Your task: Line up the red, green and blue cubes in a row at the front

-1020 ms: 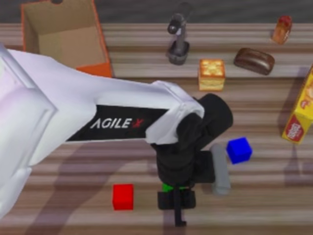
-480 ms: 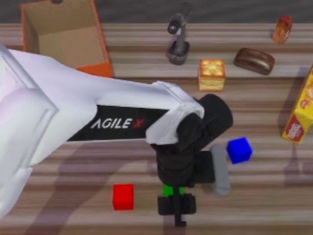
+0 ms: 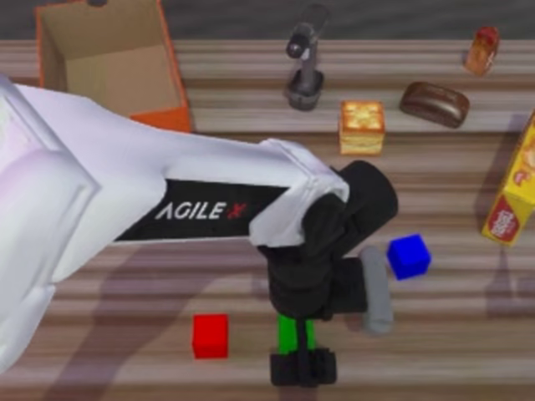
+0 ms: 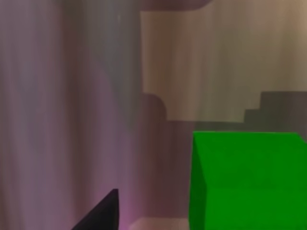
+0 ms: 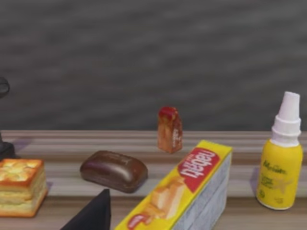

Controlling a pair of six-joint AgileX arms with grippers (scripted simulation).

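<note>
The green cube (image 3: pixel 294 332) rests on the table near the front, partly under my left arm's wrist. My left gripper (image 3: pixel 303 368) hangs just in front of it and is open. In the left wrist view the green cube (image 4: pixel 247 179) fills the lower corner, with a clear gap between it and the one dark fingertip (image 4: pixel 103 213) that shows. The red cube (image 3: pixel 210 336) sits to the green cube's left at about the same depth. The blue cube (image 3: pixel 409 256) lies farther back on the right. My right arm is parked outside the top view; one of its fingertips (image 5: pixel 93 213) shows.
An orange cardboard box (image 3: pixel 109 58) stands at the back left. Along the back are a dark upright gadget (image 3: pixel 304 71), an orange-and-cream block (image 3: pixel 362 127), a brown loaf (image 3: pixel 434 104) and a small red-orange bottle (image 3: pixel 482 50). A yellow carton (image 3: pixel 518 188) lies at the right edge, a yellow bottle (image 5: pixel 283 158) beside it.
My left gripper has shifted toward the front edge in the top view, uncovering more of the green cube. The red and blue cubes have not moved.
</note>
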